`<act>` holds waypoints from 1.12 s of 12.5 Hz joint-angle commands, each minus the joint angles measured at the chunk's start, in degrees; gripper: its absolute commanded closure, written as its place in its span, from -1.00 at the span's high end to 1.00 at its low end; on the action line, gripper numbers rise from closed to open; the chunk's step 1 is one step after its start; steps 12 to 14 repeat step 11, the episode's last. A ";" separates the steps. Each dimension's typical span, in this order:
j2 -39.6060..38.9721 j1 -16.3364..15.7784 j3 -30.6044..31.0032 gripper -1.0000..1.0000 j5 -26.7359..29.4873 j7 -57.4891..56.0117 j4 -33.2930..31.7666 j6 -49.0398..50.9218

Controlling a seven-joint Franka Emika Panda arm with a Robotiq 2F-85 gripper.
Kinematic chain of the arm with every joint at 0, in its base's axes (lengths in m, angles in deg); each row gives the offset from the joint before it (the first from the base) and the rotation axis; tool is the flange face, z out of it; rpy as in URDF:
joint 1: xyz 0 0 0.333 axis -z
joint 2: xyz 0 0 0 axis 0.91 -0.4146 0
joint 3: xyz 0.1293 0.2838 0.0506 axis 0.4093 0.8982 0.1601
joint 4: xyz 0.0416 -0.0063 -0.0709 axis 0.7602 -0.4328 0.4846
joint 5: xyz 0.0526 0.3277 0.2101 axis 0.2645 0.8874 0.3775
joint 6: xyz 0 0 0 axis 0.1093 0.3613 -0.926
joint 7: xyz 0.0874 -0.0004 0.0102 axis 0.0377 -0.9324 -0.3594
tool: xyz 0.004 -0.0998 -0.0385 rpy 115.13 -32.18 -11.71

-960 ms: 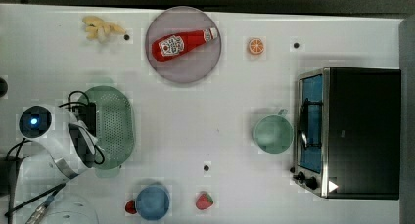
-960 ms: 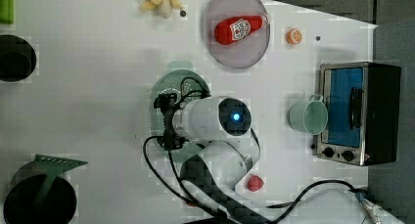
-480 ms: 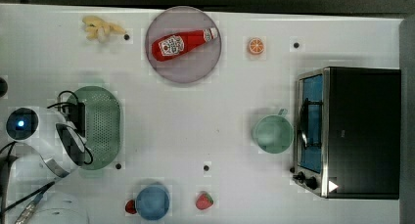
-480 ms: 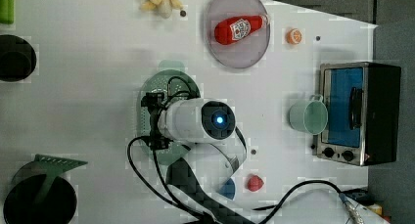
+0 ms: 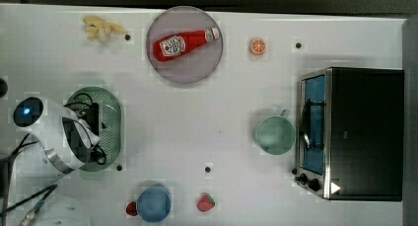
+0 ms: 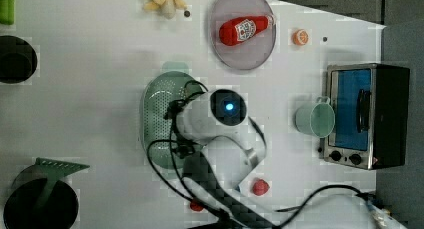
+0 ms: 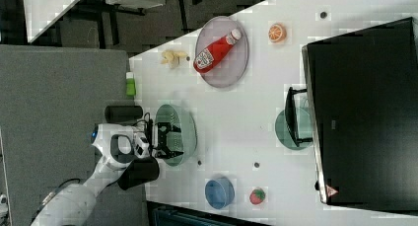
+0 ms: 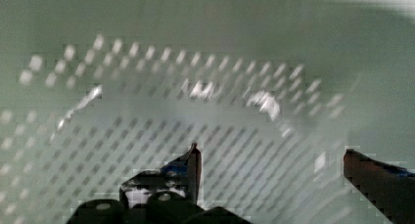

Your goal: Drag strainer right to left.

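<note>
While the gripper hangs spread wide inside its basin, gripping nothing, the strainer lies far left of the toaster oven in the top view, long axis parallel to the oven door, the cup between. Nearer the oven, the plate carries a ketchup bottle; the cup sits just beside the oven.

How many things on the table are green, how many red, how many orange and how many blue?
Green: 3 (strainer, cup, small bottle-like object at the table edge)
Red: 3 (ketchup bottle, strawberry, small red piece beside the bowl)
Orange: 1 (orange slice)
Blue: 1 (bowl)
Total: 8
</note>
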 commanded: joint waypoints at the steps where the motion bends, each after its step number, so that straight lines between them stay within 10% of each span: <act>1: 14.28 2.06 -3.90 1.00 -0.97 -14.27 1.61 9.50; 14: 42.01 6.77 -29.96 1.00 -9.89 -58.68 4.15 29.17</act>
